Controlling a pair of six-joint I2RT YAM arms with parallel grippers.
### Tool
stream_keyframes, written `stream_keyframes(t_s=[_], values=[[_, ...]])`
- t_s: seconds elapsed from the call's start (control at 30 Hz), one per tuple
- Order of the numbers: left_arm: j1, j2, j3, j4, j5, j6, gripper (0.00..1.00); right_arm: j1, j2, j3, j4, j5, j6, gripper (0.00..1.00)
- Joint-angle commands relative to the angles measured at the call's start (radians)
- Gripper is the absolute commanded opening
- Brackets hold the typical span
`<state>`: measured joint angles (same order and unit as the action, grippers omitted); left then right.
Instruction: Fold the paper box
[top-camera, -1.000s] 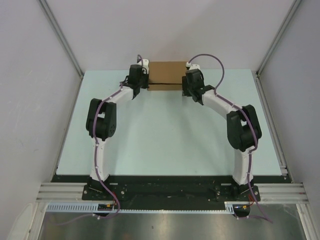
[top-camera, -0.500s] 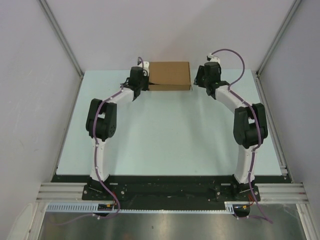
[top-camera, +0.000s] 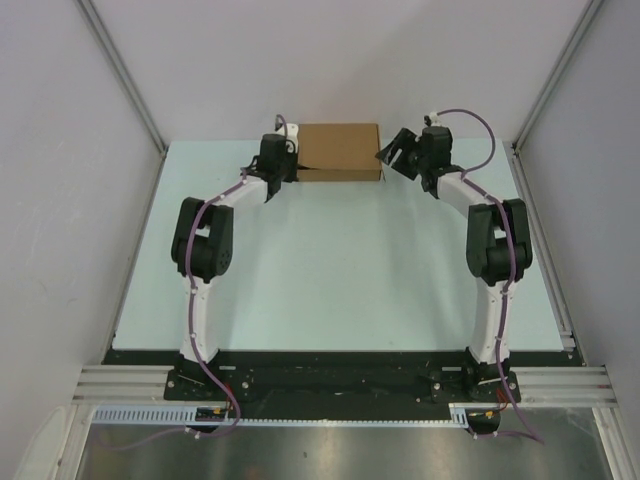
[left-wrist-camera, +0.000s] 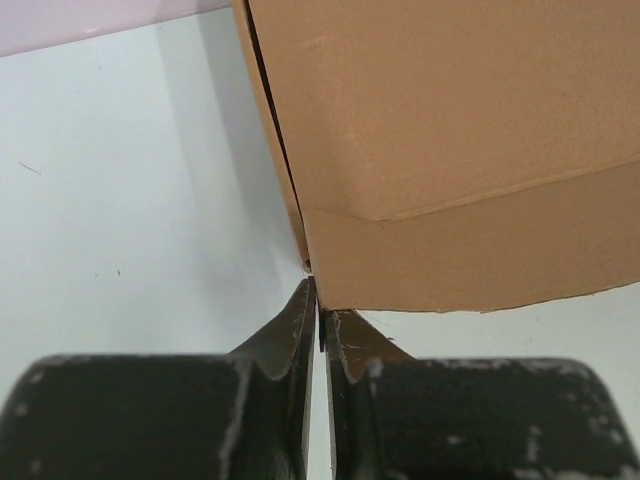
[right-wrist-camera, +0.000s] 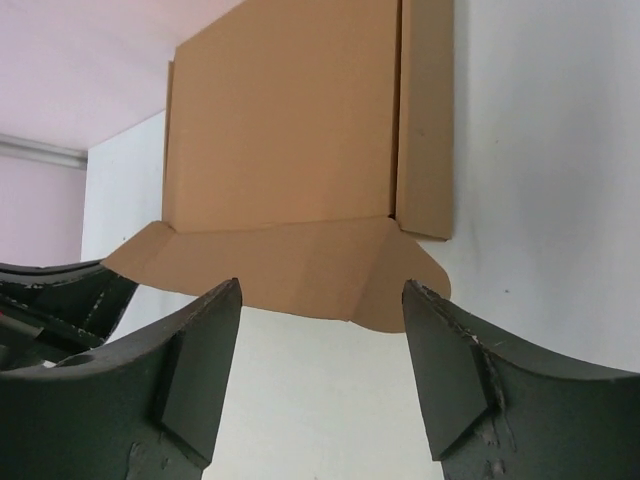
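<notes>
Left fingers (left-wrist-camera: 285, 345) pressed together, tips touching the paper box (top-camera: 340, 150) at its left near corner; can't tell if any cardboard is caught between them. Right fingers (right-wrist-camera: 195, 375) spread wide, just off the box's right end flap. Box lies flat at far edge of pale green table (top-camera: 330, 270), by plain grey walls (top-camera: 330, 60). Left arm (top-camera: 205, 240) and right arm (top-camera: 492, 250) reach forward, elbows out, wrists turned in toward the box ends.
</notes>
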<state>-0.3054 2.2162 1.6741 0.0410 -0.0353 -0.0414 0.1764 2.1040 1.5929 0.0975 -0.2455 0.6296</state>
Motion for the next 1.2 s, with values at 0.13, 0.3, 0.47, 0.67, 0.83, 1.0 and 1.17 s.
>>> stream_keyframes(t_s=[0.13,0.3,0.47,0.67,0.83,1.0,1.17], values=[[-0.006,-0.047,-0.031,-0.013,-0.012,0.008,0.13,0.001,0.09,0.049,0.002,-0.083,0.025,0.72],[-0.006,-0.059,-0.047,-0.012,-0.017,0.003,0.16,0.0,0.113,0.045,0.013,-0.094,0.027,0.69],[-0.006,-0.072,-0.068,-0.007,-0.018,-0.003,0.22,0.002,0.132,0.065,0.018,-0.112,0.032,0.66],[-0.006,-0.104,-0.112,0.011,-0.018,-0.014,0.24,0.0,0.152,0.067,0.025,-0.135,0.053,0.63],[-0.004,-0.127,-0.132,0.017,-0.02,-0.017,0.25,-0.002,0.162,0.073,0.044,-0.149,0.076,0.6],[-0.004,-0.173,-0.154,0.013,-0.031,0.001,0.26,-0.009,0.171,0.078,0.056,-0.159,0.097,0.6],[0.0,-0.236,-0.195,0.0,-0.081,0.035,0.28,-0.009,0.177,0.088,0.056,-0.159,0.102,0.59]])
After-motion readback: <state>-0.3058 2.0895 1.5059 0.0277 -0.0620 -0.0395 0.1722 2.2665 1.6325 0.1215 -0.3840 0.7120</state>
